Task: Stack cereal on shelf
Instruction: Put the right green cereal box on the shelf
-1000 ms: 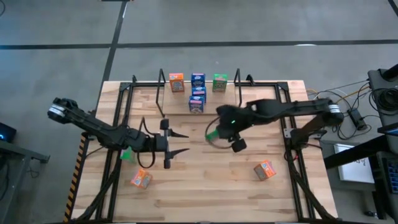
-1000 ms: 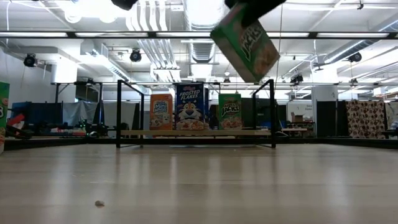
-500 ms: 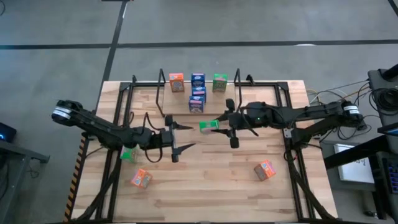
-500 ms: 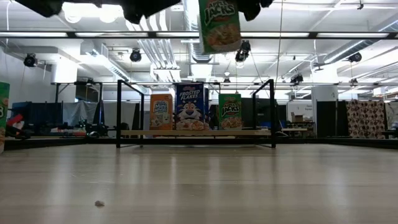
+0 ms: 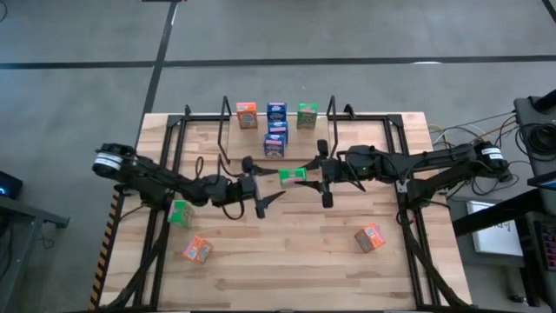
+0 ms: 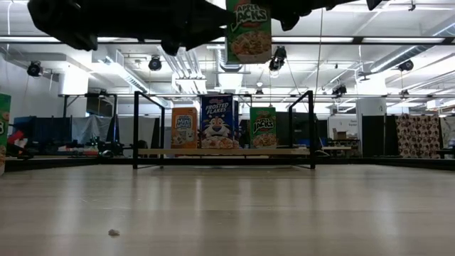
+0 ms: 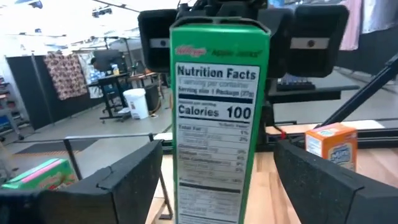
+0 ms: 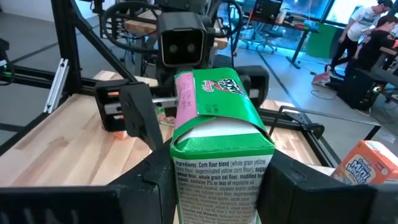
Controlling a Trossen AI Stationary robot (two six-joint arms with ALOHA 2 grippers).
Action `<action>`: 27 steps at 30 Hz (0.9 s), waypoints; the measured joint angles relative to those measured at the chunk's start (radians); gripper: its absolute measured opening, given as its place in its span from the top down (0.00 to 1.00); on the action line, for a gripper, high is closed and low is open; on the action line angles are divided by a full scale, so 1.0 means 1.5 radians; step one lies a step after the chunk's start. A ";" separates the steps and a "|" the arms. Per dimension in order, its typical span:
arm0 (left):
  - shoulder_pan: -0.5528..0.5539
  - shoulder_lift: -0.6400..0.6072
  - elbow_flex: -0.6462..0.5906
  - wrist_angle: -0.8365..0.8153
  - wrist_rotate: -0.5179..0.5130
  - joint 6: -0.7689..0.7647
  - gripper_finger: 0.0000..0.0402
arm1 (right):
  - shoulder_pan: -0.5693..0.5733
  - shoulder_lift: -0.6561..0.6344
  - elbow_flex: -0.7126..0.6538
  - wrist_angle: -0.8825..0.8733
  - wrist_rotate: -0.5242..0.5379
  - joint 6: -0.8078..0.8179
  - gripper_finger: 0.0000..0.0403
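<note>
1. The right gripper [image 5: 314,174] holds a green box [image 5: 292,176] in the air over the middle of the table [image 5: 347,269], its jaws pinching the box's sides.
2. The left gripper [image 5: 269,180] faces it, jaws spread wide to either side of the box's free end and not touching it.
3. The step in hand looks like a handover of the green box from right to left.
4. Next, the left jaws would need to close squarely on the box before the right ones let go; a grip too near the end could let it tip.
5. The shelf [image 5: 330,111] stands at the table's far edge, with orange, blue and green boxes in a row on it and two more blue boxes [image 5: 274,142] just in front of the blue one.
6. Loose on the table are a second green box [image 5: 181,212] by the left arm, an orange box [image 5: 196,250] near the left front and another orange box [image 5: 370,236] at right.
</note>
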 joint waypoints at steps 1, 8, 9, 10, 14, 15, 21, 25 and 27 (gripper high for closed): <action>0.004 0.004 0.000 0.004 0.013 -0.003 0.27 | 0.000 0.000 0.000 0.000 0.000 0.000 0.63; 0.033 0.039 0.000 0.013 0.040 -0.025 0.28 | 0.000 -0.001 0.000 0.001 -0.001 -0.001 0.63; 0.036 0.044 0.000 0.025 0.043 -0.027 0.29 | 0.000 -0.001 0.000 0.001 -0.002 -0.002 0.63; 0.036 0.049 0.000 0.032 0.043 -0.027 0.30 | 0.000 -0.001 0.000 0.002 -0.002 -0.002 0.63; 0.036 0.063 0.000 0.049 0.056 -0.025 0.33 | 0.000 -0.001 0.000 0.003 -0.002 -0.002 0.63; 0.036 0.063 0.000 0.049 0.057 -0.025 0.34 | 0.000 -0.001 0.000 0.002 -0.002 -0.002 0.63; 0.036 0.063 0.000 0.053 0.056 -0.025 0.43 | 0.000 -0.001 0.000 0.000 -0.003 0.009 0.63; 0.036 0.063 0.000 0.053 0.056 -0.025 0.47 | 0.000 -0.001 0.000 -0.002 -0.003 0.023 0.62; 0.036 0.063 0.000 0.053 0.056 -0.025 0.49 | 0.000 -0.001 0.000 -0.002 -0.003 0.037 0.60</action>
